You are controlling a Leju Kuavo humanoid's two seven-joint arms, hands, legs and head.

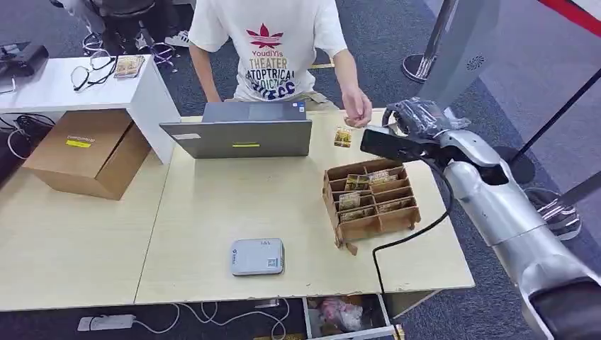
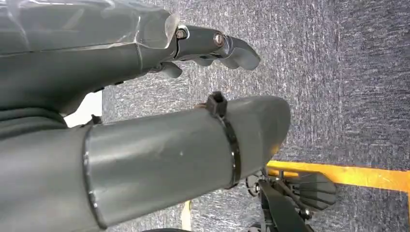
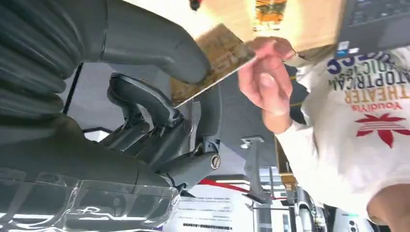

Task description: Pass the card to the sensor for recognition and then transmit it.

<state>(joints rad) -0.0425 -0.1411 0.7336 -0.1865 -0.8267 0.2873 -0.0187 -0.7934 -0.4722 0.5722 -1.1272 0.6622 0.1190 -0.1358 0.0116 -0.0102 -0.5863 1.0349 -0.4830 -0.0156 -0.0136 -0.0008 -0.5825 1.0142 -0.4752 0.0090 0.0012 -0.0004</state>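
While right hand [image 3: 159, 96] pinches card [image 3: 217, 60], person's hand [image 3: 268, 72] grips its edge

The table [image 1: 212, 212] is pale wood. On it are a grey laptop [image 1: 237, 134] with a yellow sticker, a grey-white sensor [image 1: 256, 256] and a brown rack [image 1: 370, 200] of tan, printed cards. The card [image 3: 220, 60] is tan with a brown pattern. The person's shirt [image 1: 266, 42] is white with a red leaf and multicoloured letters. The carpet [image 2: 338, 72] is speckled blue-grey with a yellow stripe.

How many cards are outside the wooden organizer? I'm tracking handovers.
3: one card pinched between the right hand and the person's hand; another loose card on the table beside the laptop; another on the white cabinet top. Others may be hidden.
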